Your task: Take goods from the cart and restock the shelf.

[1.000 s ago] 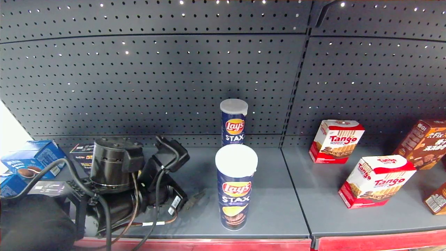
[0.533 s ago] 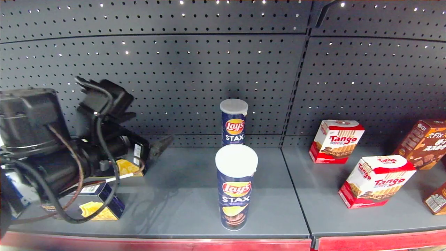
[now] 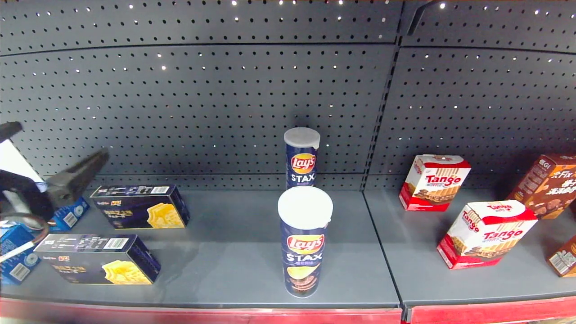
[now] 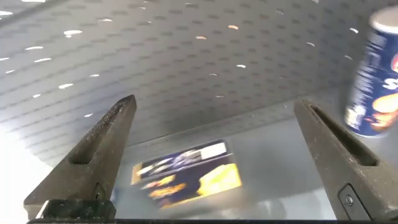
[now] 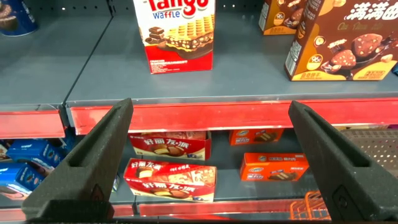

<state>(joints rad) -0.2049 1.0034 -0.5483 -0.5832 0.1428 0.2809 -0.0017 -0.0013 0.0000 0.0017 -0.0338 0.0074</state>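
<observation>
— Listing your left gripper: what does it show?
— Jaws wide apart, nothing held; dark blue box lies on the shelf beyond, between them.
— And your right gripper?
— Jaws wide apart; waffle box stands past their tips.

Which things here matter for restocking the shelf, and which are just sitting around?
Likely job: open left gripper; dark navy cardboard cracker boxes near it; grey metal shelf.
Just there: navy chip cans with white lids; red-and-white wafer boxes; brown biscuit box.
</observation>
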